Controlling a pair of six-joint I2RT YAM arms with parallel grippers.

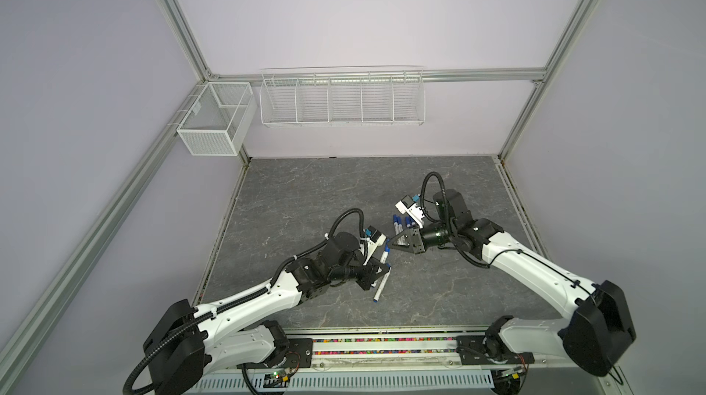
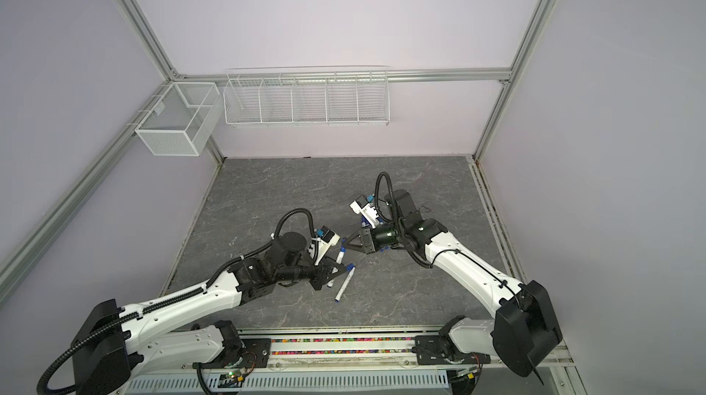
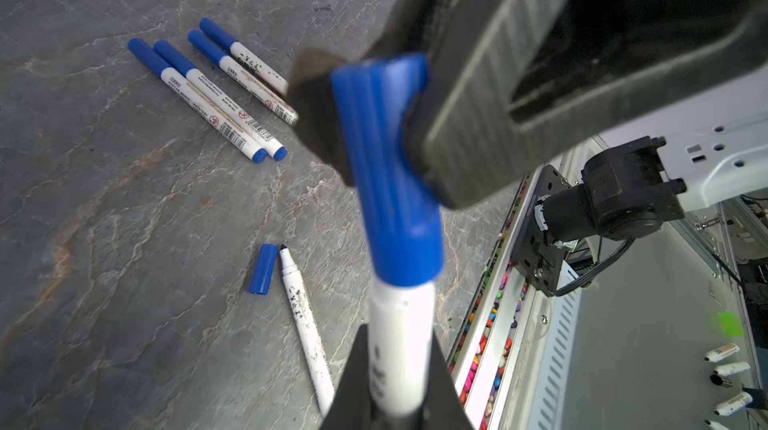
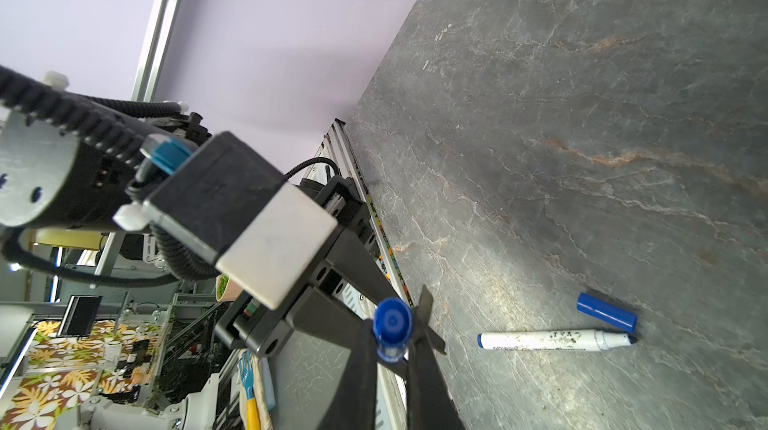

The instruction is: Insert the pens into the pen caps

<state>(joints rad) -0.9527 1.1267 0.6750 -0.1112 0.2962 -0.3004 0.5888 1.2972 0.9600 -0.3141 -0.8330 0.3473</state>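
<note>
Grey stone-look desk (image 1: pixel 344 190): task judged well advanced, one pair outstanding.
Mid-frame in the left wrist view, the left pincer (image 3: pixel 399 334) clamps a white pen (image 3: pixel 402 311) by its barrel; the right pincer (image 4: pixel 392 330) clamps the blue cap (image 3: pixel 386 166) over its tip, seating judged near complete. Four capped pens (image 3: pixel 216 95) lie upper left; the bare pen (image 3: pixel 305 324) and loose cap (image 3: pixel 263 269) lie lower centre, side by side.

Lilac walls (image 1: pixel 363 11), aluminium frame (image 1: pixel 477 74), grey veined tabletop (image 1: pixel 305 190), white mesh box (image 1: pixel 208 139), white wire rack (image 1: pixel 344 102).
</note>
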